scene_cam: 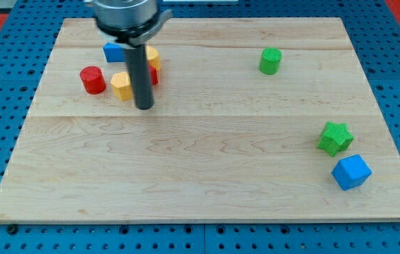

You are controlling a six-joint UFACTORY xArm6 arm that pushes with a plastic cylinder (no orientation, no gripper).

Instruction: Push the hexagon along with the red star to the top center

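Observation:
My tip rests on the board at the upper left, just to the right of and below a yellow hexagon. Behind the rod, a rounded yellow block shows at the rod's right edge. A red block, likely the red star, is partly hidden by the rod below the rounded block. A red cylinder stands to the left of the yellow hexagon. A blue block lies above it, partly hidden by the arm.
A green cylinder stands at the upper right. A green star and a blue cube sit near the right edge. The wooden board lies on a blue pegboard.

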